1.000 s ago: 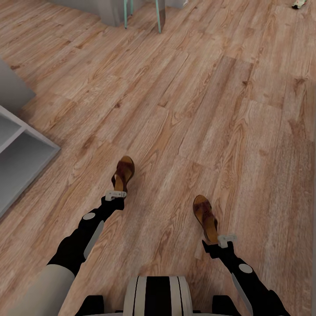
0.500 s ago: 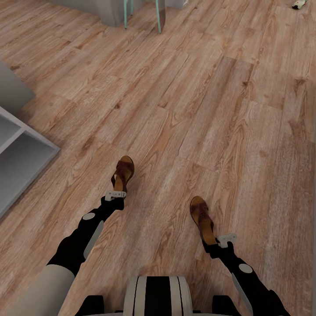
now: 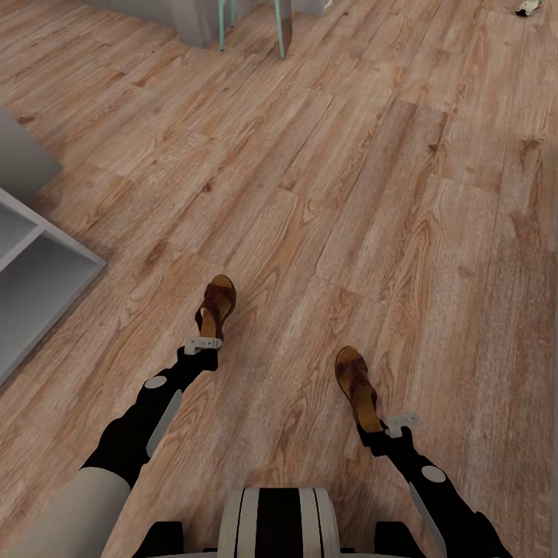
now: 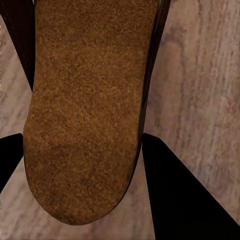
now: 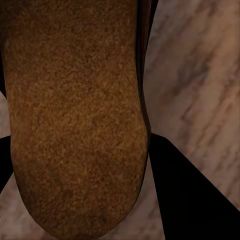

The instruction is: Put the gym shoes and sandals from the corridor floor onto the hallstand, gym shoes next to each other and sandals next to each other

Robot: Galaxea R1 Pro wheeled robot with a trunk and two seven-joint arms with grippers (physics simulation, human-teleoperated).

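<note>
Brown leather in both claws: each gripper has a sandal by its heel end.
Left gripper [image 3: 204, 342]: pinching the heel of a flat brown leather sandal with tan footbed [image 3: 216, 304]; its dark fingers [image 4: 175, 195] sit hard against both edges of the suede-like sole, so the spread is only as wide as the heel.
Right gripper [image 3: 397, 422]: clamped the same way on the second brown leather sandal [image 3: 357, 384], a black finger [image 5: 192, 192] tight to each side of the heel.
Where the sandals are: out in front of the robot, toes pointing away, well apart from each other, over the light brown wood-plank corridor floor [image 3: 372, 194]; whether they are lifted clear or resting on the planks I cannot tell.
Hallstand [image 3: 43, 291]: pale grey-white open shelving at the robot's left, near the left sandal, farther from the right one.
Gym shoe [image 3: 531, 7]: a small white and green shape far off across the floor, too small to read well.
Step in hand, as I judge it: carrying both sandals to the rack.
Doing it well: hold the pinch steady, since a heel grip lets the toe sag; raise both clear of the planks before turning left; set them side by side on one shelf, leaving room beside them for the sneakers.
</note>
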